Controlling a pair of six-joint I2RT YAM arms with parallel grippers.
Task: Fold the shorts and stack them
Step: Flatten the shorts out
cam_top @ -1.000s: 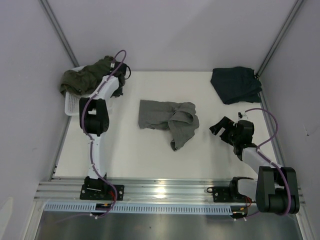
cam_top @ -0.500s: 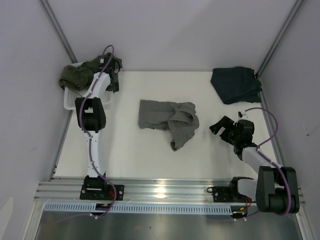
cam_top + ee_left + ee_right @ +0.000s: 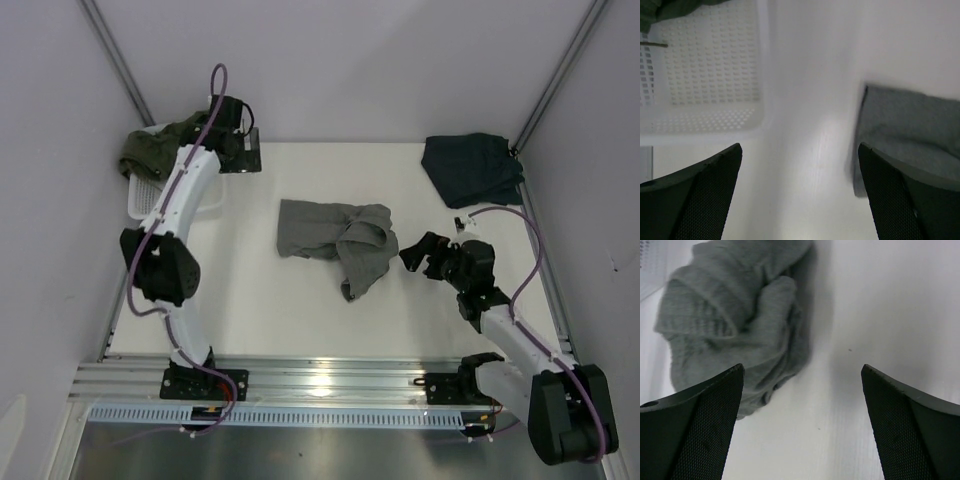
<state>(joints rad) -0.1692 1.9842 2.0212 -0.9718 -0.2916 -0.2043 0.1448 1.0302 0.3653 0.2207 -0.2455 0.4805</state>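
The right gripper (image 3: 800, 405), spread wide and empty, sits just beside the bunched edge of the light grey shorts (image 3: 335, 240), crumpled in the middle of the table (image 3: 250, 300). The left gripper (image 3: 800, 195), also wide and empty, hovers between the white basket (image 3: 710, 65) and that cloth. Pinching the bunched heap could catch several layers and drag it rather than flatten it. The olive shorts (image 3: 150, 150) are partly hidden in the basket; the navy shorts (image 3: 470, 168) show no clear folds.
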